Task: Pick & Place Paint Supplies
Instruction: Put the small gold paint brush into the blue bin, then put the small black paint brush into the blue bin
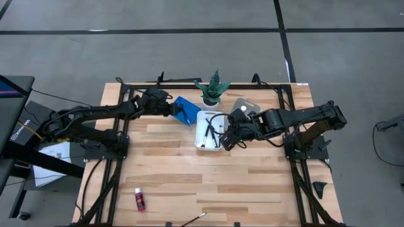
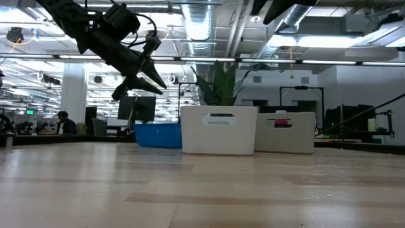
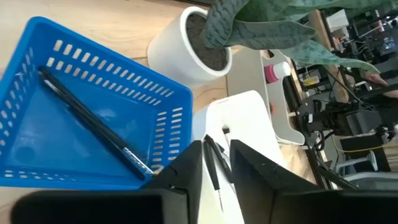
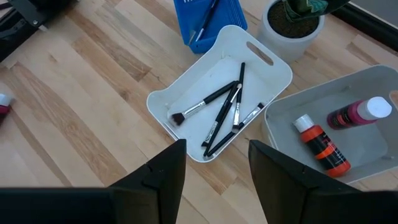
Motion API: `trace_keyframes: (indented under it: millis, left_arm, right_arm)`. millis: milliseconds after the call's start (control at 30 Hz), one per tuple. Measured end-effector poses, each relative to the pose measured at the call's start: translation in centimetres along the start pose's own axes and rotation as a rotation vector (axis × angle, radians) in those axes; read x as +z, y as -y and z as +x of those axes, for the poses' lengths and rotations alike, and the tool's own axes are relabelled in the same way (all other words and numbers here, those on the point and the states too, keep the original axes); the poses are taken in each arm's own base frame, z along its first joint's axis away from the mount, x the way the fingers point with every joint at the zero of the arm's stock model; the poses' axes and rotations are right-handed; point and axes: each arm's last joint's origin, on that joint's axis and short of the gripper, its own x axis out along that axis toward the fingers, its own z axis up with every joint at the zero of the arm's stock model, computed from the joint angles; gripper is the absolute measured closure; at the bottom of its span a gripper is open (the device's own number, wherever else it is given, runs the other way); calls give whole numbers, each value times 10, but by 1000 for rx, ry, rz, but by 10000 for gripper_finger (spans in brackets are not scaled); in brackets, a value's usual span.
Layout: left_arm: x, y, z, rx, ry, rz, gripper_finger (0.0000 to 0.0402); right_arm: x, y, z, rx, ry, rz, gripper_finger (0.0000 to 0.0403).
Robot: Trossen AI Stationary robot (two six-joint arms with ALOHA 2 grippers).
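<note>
Hovering with my right gripper (image 4: 211,163) spread and empty above the white tray (image 1: 203,142) at frame centre of the high view, I judge the main risk is below me: the black-handled brushes (image 4: 225,111) lie crossed in a loose bundle, thin and slick, so a careless descent could snag one or tip the light plastic tray. Just beside it, the grey tray (image 4: 292,142) holds two small bottles (image 4: 319,144) — red and pink, white-capped, round enough to roll. My left gripper (image 3: 216,165), fingers parted with nothing between them, hangs over the blue basket (image 3: 147,91), whose slotted walls could catch the long brush (image 3: 93,123) lying inside. Beyond stands the plant (image 1: 212,87) in its smooth white pot. Toward the lower left of the high view, one bottle (image 1: 139,199) and a lone brush (image 1: 193,219) remain on the wood table (image 1: 252,183) — the brush near the edge, easy to knock off.
</note>
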Motion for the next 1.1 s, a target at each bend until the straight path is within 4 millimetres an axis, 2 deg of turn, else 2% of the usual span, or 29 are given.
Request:
trace_keyframes:
  millis: [300, 633, 1100]
  left_arm:
    - [-6, 8, 1, -38, -10, 17, 289]
    - [-18, 17, 1, -73, -53, 50, 286]
    - [-46, 36, 0, -141, -148, 144, 288]
  right_arm:
    - [-3, -3, -2, 11, -2, -12, 233]
    - [-7, -6, -5, 24, -2, -15, 233]
    - [-11, -9, -7, 36, -3, -22, 233]
